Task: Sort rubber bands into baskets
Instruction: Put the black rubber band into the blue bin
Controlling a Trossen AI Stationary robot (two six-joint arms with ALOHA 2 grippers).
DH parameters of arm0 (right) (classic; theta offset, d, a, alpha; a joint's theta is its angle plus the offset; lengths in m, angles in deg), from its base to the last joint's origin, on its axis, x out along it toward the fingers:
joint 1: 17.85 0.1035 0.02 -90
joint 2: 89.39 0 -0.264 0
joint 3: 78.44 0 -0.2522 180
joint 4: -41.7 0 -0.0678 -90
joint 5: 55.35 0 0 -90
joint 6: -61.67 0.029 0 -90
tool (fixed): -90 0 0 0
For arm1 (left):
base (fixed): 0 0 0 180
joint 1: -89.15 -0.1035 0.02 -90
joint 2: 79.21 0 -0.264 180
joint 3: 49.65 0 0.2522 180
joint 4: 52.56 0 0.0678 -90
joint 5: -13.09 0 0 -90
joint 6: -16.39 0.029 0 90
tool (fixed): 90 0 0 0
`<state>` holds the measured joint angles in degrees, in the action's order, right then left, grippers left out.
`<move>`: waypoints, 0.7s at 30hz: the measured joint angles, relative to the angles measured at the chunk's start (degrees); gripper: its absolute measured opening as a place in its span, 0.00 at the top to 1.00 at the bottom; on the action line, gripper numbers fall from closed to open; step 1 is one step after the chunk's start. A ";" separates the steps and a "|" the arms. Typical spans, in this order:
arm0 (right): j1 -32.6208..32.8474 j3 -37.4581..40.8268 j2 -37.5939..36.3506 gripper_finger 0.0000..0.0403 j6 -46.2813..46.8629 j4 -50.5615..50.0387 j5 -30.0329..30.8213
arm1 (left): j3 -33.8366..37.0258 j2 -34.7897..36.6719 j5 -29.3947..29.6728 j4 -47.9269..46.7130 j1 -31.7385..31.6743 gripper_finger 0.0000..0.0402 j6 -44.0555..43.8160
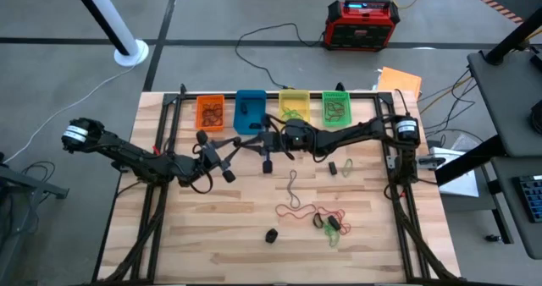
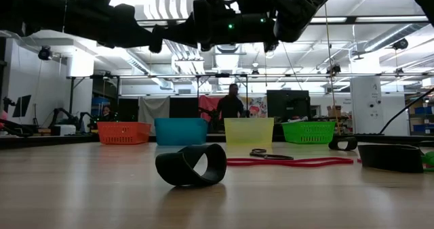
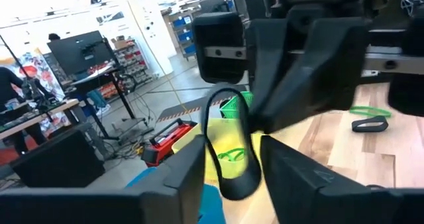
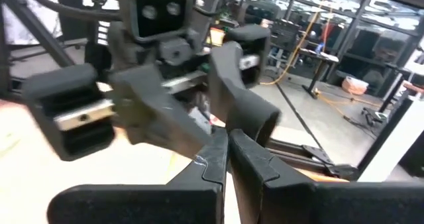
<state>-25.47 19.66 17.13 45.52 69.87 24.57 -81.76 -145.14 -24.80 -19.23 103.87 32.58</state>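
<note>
My two grippers meet in the air in front of the blue basket [image 1: 250,111]. My right gripper [image 4: 227,148] is shut on a wide black rubber band [image 3: 232,151]. My left gripper [image 3: 232,177] is open, with a finger on each side of that band's lower end; whether they touch it I cannot tell. The orange basket [image 1: 210,112], yellow basket [image 1: 294,106] and green basket [image 1: 335,107] stand beside the blue one along the far edge. Loose on the table lie red bands [image 1: 305,210], green bands [image 1: 332,231] and another black band [image 2: 191,164]. My right gripper pinches the black band's upper side [image 3: 248,118] between its two shut fingers, which come at it about level from the table's right. The band is lifted clear of the table and hangs as an upright loop below the fingers, its lower end [image 3: 238,187] between my left gripper's fingers.
Black frame rails [image 1: 161,151] run along the table's left and right sides. A red-black box [image 1: 360,24] with cables stands on the floor beyond the far edge. More black bands [image 1: 339,166] lie mid-table. A person [image 2: 232,100] stands in the room behind the baskets.
</note>
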 joint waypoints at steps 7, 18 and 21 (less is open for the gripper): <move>-3.30 0.00 0.00 0.98 2.20 -0.10 0.02 | 0.00 0.02 3.69 -0.80 -0.82 0.53 -0.15; -9.30 0.00 0.02 0.98 3.13 -1.45 0.07 | 0.00 -0.43 -0.44 -2.84 -12.36 0.58 4.09; -10.88 0.00 0.02 0.98 5.73 -5.15 -0.32 | 0.04 -0.34 -5.36 -4.70 -15.87 0.64 1.29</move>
<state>-36.36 19.66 17.15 51.24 64.72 24.25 -81.71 -145.48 -30.16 -23.93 88.00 33.87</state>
